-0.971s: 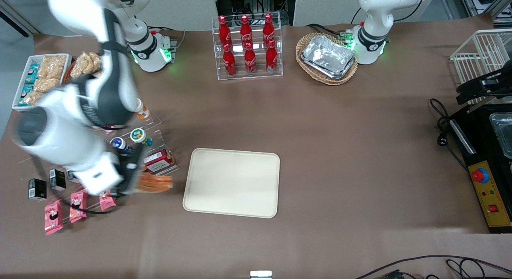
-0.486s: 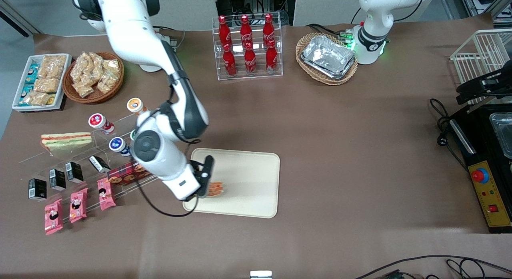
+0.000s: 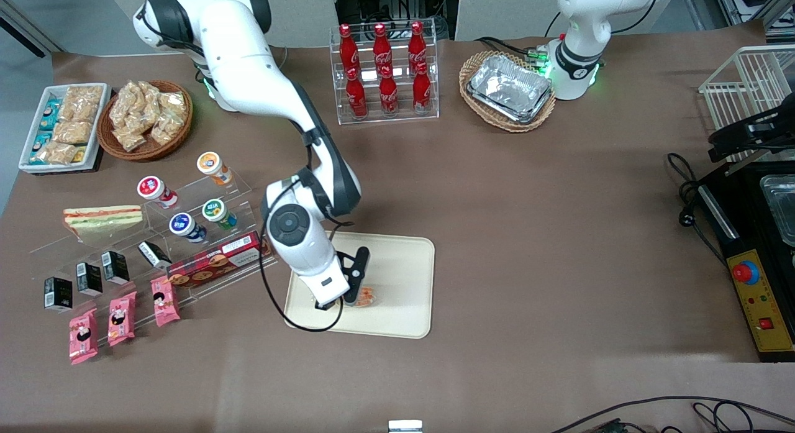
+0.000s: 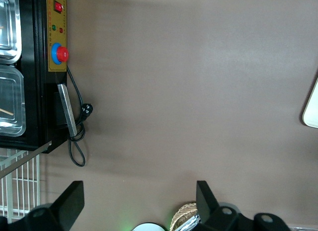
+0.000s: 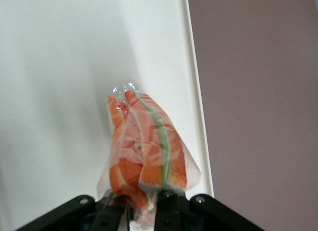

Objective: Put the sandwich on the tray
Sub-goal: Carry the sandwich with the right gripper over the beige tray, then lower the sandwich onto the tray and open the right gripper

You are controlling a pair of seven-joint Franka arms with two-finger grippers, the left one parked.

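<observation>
Far toward the working arm's end of the bench: white snack dish (image 3: 62, 127) and wicker basket of bagged snacks (image 3: 146, 119) along the back edge. Nearer the front camera, a clear stepped rack (image 3: 205, 234) with small round cups, a paler striped sandwich wedge (image 3: 102, 218), dark little boxes, pink packets at the front.

Mid-bench: cream plastic tray (image 3: 397, 259), flat, smooth, rounded corners, low rim. Gripper (image 3: 355, 295) over the tray's front part, nearer the working arm's side. Pinching the sandwich (image 3: 366, 296) by its broad end; wrist view shows the fingers pressed into the bunched wrap at the base of the wedge (image 5: 144, 151), tip pointing away over the tray surface (image 5: 59, 67), close to the tray's rim. Cannot tell whether the sandwich touches the tray or hangs just above it.

Handling, as judged: light, soft, easily crushed. Clear film crinkled and glossy, likely slippery; layers of orange, pale bread, thin green could shear or squash under a hard squeeze. Best hold at the thick end across the bread faces, gentle pressure. Release low to avoid tumbling off the rim.

Farther back: clear stand of red bottles (image 3: 384, 72), then wicker basket of crinkled foil trays (image 3: 509, 88).
</observation>
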